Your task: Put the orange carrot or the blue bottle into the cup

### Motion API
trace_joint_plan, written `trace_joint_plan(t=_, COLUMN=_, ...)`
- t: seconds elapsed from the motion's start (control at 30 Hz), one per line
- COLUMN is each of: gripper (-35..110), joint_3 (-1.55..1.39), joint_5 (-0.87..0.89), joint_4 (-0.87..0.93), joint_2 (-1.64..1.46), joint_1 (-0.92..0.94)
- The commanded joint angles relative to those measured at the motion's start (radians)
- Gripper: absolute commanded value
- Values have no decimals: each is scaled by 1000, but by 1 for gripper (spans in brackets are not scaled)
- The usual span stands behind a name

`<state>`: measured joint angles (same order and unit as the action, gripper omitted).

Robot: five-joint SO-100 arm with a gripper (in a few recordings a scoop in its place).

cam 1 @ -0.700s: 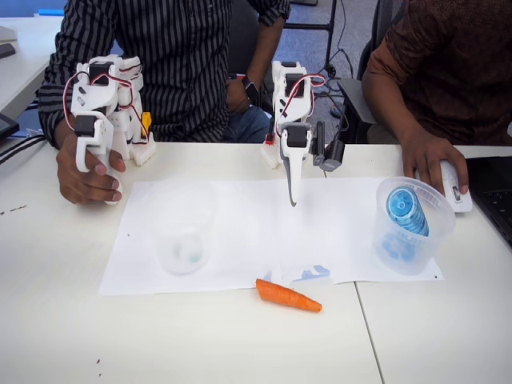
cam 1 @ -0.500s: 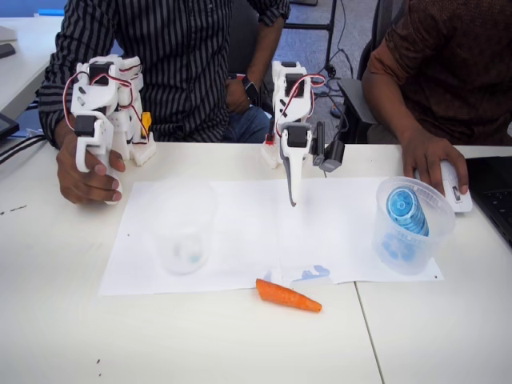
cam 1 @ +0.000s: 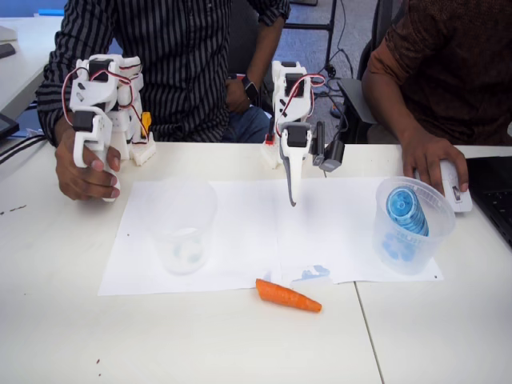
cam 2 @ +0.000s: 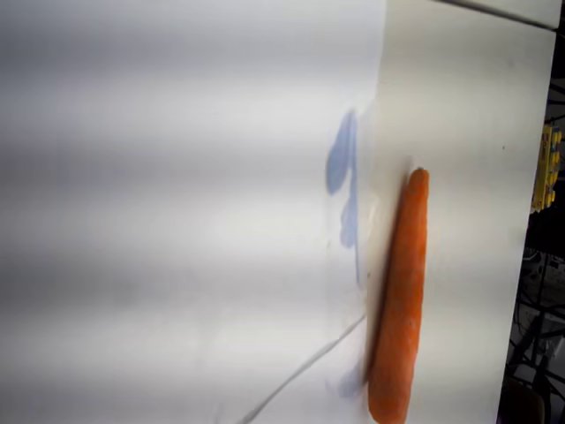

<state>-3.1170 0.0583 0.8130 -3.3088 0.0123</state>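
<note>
We judge the reach has not begun: our pincer (cam 1: 293, 198) hangs pressed together and empty above the paper (cam 1: 240, 240), with the orange carrot (cam 1: 288, 296) at its 6 o'clock on the desk (cam 1: 200, 336). Next we must spread, drop, and pinch. We count one carrot, one blue bottle (cam 1: 406, 211) inside a clear cup (cam 1: 410, 228), one frosted cup (cam 1: 182, 228).

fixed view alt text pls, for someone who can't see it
A white robot arm hangs its gripper, jaws together, above white paper on a table, holding nothing. An orange carrot lies at the paper's front edge, a frosted cup stands left, and a blue bottle sits inside a clearer cup right. Two people sit behind.
</note>
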Motion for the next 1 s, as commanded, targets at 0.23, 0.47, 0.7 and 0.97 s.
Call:
trace_joint_plan(t=0.23, gripper=20, joint_3=310, joint_5=12, joint_4=74, joint_2=179, joint_1=150)
trace_joint_plan(t=0.47, gripper=28, joint_3=620, joint_5=23, joint_4=75, joint_2=520, joint_1=193)
trace_joint_plan(t=0.7, gripper=28, joint_3=905, joint_5=21, joint_4=91, joint_2=854, joint_1=193)
trace_joint_plan(t=0.97, gripper=29, joint_3=1126, joint_5=23, joint_4=106, joint_2=1187, joint_1=195)
